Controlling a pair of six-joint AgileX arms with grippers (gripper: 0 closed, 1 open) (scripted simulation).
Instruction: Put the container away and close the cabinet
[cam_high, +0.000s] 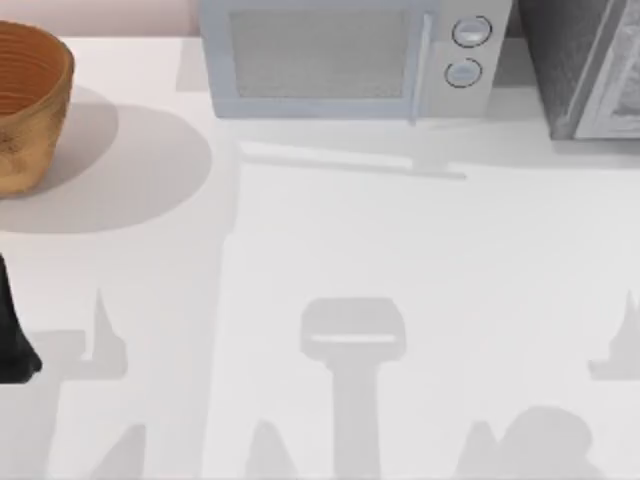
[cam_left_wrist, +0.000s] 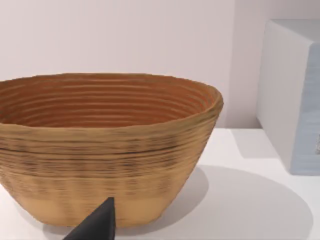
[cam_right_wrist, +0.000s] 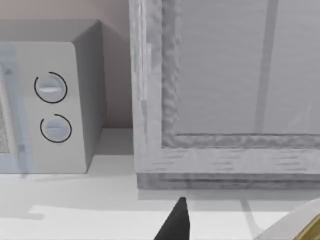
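Note:
The container is a brown woven bowl (cam_high: 25, 110) standing upright at the table's far left corner, with nothing inside it. In the left wrist view the bowl (cam_left_wrist: 105, 150) is close ahead, and a dark tip of my left gripper (cam_left_wrist: 97, 225) sits just short of its near wall. A dark part of my left arm (cam_high: 15, 340) shows at the table's left edge, nearer than the bowl. The grey cabinet (cam_high: 585, 65) stands at the far right corner. My right gripper (cam_right_wrist: 175, 222) shows a dark tip in front of the cabinet (cam_right_wrist: 225, 100), apart from it.
A white microwave (cam_high: 340, 60) with two round dials stands at the back between bowl and cabinet; its side shows beside the bowl (cam_left_wrist: 295, 95). A white-and-gold edge (cam_right_wrist: 300, 225) crosses the right wrist view's corner. Arm shadows lie across the white table (cam_high: 400, 250).

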